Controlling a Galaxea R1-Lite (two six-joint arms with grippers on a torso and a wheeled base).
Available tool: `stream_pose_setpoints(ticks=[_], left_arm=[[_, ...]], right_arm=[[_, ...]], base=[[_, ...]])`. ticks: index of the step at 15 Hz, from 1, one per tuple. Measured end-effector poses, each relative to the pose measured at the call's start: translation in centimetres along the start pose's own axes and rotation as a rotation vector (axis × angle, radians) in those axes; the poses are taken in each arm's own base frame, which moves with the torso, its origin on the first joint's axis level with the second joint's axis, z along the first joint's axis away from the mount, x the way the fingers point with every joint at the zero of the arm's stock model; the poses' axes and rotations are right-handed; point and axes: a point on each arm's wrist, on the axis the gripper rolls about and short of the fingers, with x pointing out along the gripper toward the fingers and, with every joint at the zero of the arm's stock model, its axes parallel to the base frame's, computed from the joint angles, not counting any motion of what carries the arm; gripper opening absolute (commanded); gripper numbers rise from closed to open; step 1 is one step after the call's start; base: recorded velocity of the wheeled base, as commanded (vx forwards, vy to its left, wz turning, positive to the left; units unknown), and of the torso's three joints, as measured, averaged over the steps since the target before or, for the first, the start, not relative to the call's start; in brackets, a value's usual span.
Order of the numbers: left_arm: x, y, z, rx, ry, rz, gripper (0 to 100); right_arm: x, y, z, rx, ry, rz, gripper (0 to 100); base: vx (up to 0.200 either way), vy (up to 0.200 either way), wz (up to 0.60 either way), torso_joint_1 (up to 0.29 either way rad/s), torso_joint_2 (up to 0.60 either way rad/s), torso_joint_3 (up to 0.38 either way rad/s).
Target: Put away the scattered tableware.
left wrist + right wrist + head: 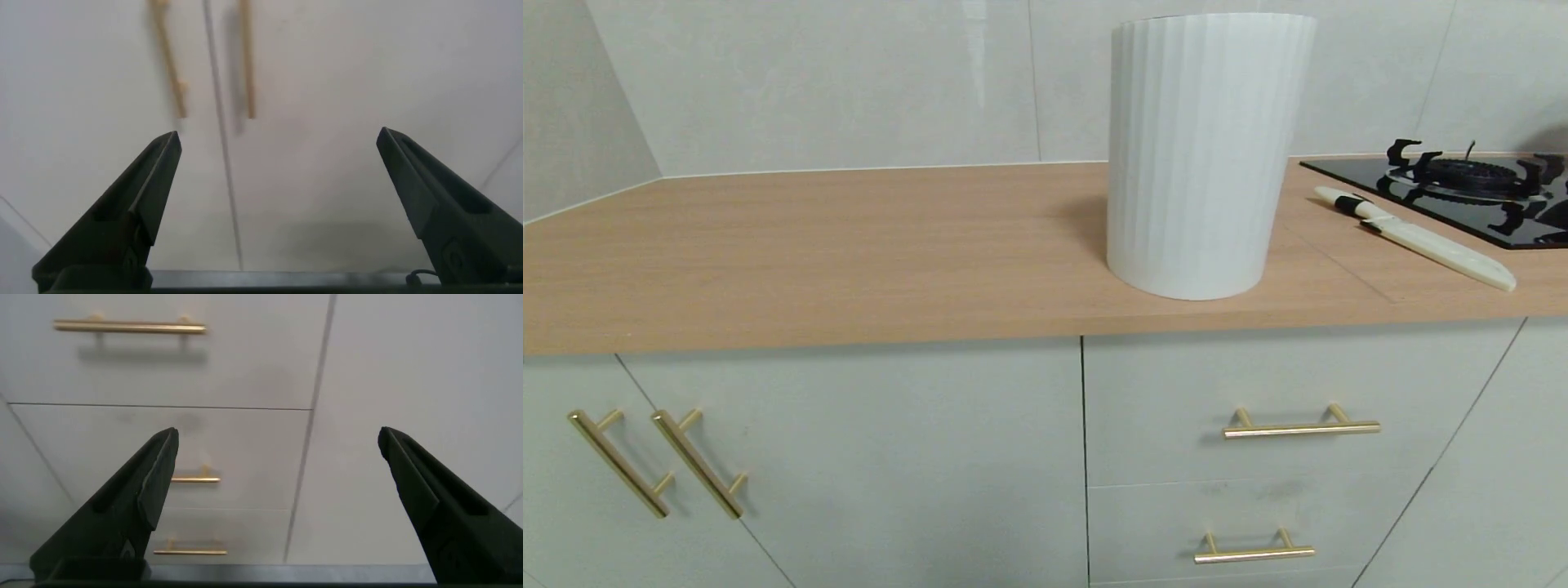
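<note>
Door handles (697,465): two slanted gold bars on pale cabinet doors, lower left of the frame.
Left gripper (278,135): fingers spread wide, nothing between them, facing those doors.
Counter (849,245): wooden, running across the middle of the frame.
Container (1205,155): tall white ribbed tub, upright on the counter, right of centre.
Drawer handle (1300,428): gold bar, lower right, below the container.
Right gripper (278,433): fingers spread wide, empty, facing the drawer fronts.
Knife (1417,237): white with a black band, flat on the counter, right of the container, just beside the stove.
Stove (1470,184): black, upper right.
</note>
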Motion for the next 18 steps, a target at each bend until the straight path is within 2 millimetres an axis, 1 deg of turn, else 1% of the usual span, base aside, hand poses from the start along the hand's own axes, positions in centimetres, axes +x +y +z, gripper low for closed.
stream_pose_setpoints(ticks=[11, 15, 18], left_arm=[[0.0, 0.0, -0.01, -0.001, 0.001, 0.0, 100], [0.0, 0.0, 0.0, -0.001, 0.0, -0.001, 100], [0.0, 0.0, 0.0, -0.002, 0.0, 0.0, 100]], right_arm=[[0.0, 0.0, 0.0, -0.001, 0.0, 0.0, 100], [0.0, 0.0, -0.02, -0.001, 0.002, -0.001, 100], [0.0, 0.0, 0.0, -0.001, 0.0, 0.0, 100]], base=[[0.0, 0.0, 0.0, 0.002, -0.01, -0.003], [0.0, 0.0, 0.0, 0.077, -0.25, -0.254], [0.0, 0.0, 0.0, 0.175, -0.54, -0.294]])
